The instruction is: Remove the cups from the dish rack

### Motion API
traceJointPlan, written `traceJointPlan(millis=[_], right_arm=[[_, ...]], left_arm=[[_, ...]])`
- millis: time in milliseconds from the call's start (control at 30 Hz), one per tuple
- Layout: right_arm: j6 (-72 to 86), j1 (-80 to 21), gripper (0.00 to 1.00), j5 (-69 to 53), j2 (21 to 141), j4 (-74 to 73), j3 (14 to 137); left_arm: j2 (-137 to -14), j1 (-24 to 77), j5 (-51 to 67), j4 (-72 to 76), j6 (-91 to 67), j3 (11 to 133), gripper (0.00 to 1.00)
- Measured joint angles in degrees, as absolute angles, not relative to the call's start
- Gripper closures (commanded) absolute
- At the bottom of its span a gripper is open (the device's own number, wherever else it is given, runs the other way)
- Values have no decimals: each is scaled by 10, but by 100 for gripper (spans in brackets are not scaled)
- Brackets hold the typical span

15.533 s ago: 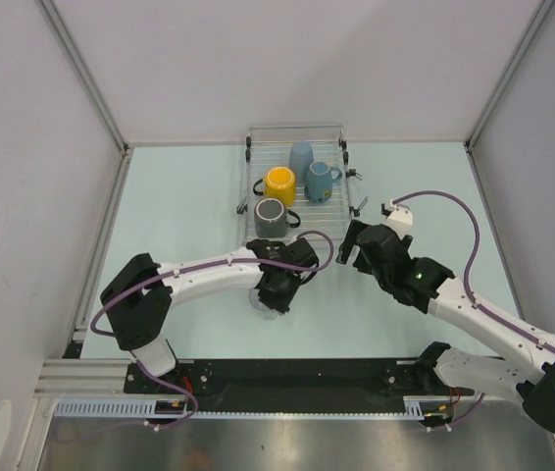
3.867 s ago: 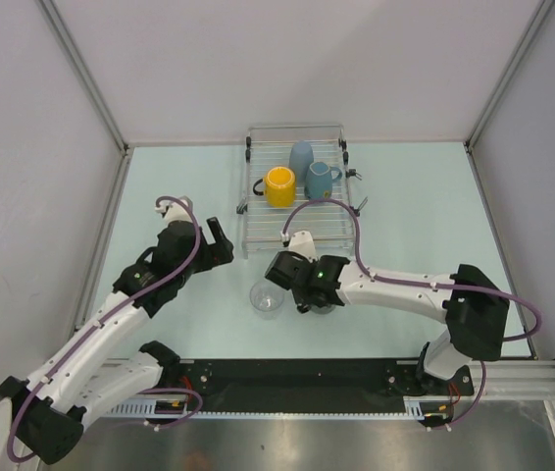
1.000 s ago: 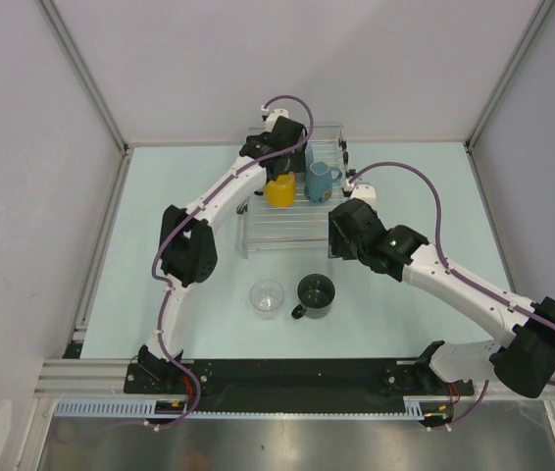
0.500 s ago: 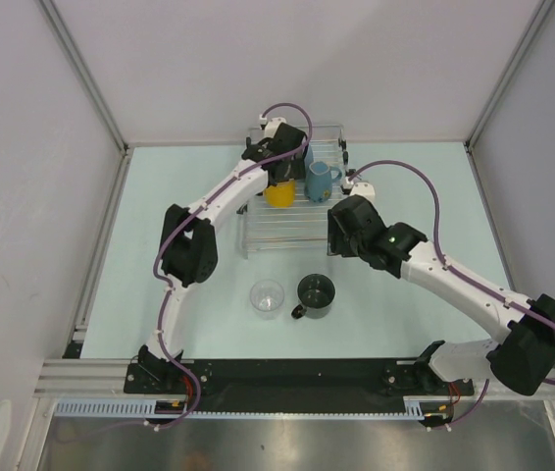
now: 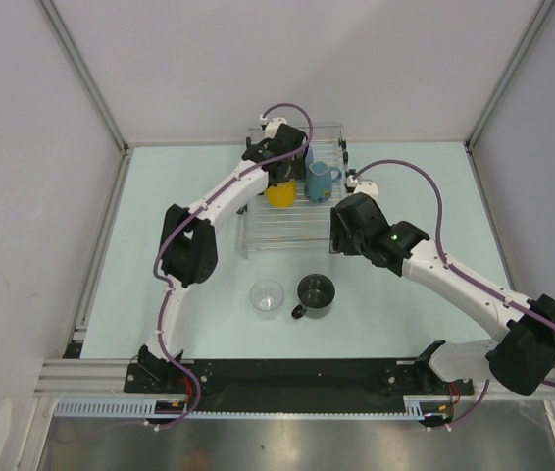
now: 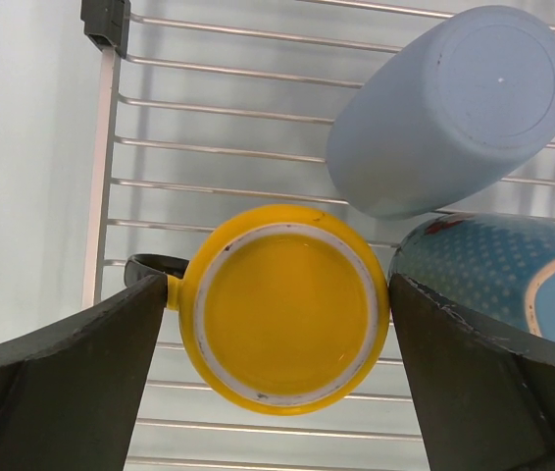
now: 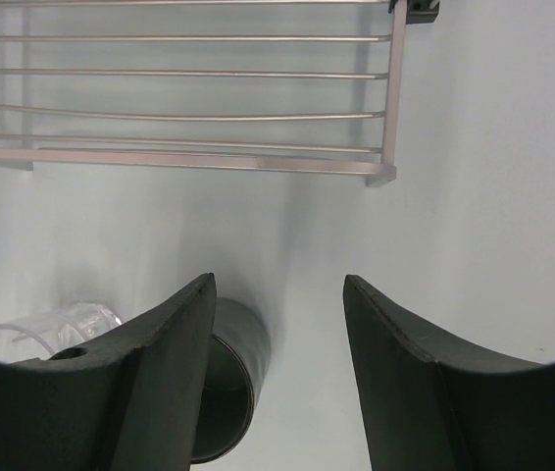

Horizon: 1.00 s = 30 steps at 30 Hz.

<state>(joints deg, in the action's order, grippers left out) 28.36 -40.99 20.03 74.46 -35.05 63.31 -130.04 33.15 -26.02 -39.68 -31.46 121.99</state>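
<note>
The dish rack [image 5: 287, 228] stands at the back of the table. My left gripper [image 5: 280, 175] hangs over it, open, one finger on each side of the upturned yellow mug [image 6: 282, 314], just clear of its sides. Its fingers [image 6: 62, 383] are dark wedges. Behind the yellow mug [image 5: 279, 194] lies the pale blue cup [image 6: 454, 108], with the blue handled mug [image 6: 493, 280] to the right. The dark grey mug [image 5: 315, 292] and the clear tumbler [image 5: 268, 296] stand on the table in front of the rack. My right gripper [image 5: 339, 234] hovers open and empty near the rack's front right corner.
The rack's side rail [image 6: 101, 196] and a black corner cap [image 6: 104, 20] lie left of the yellow mug. The right wrist view shows the rack's front rail [image 7: 160, 157], the dark grey mug [image 7: 228, 383] and the tumbler [image 7: 52, 329] below. White walls enclose the pale green table [image 5: 160, 196].
My left gripper has moved from in front of the rack away from me until it straddles the yellow mug. The right arm has barely shifted.
</note>
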Motion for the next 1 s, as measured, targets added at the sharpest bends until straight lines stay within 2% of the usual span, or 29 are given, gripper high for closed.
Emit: traceJointPlan(millis=[433, 1000], right_arm=[[284, -410, 40, 185, 745, -345, 622], [285, -410, 41, 185, 735, -342, 603]], left_arm=[[-1256, 337, -270, -401, -321, 1180, 1], [-1245, 378, -299, -428, -417, 1151, 3]])
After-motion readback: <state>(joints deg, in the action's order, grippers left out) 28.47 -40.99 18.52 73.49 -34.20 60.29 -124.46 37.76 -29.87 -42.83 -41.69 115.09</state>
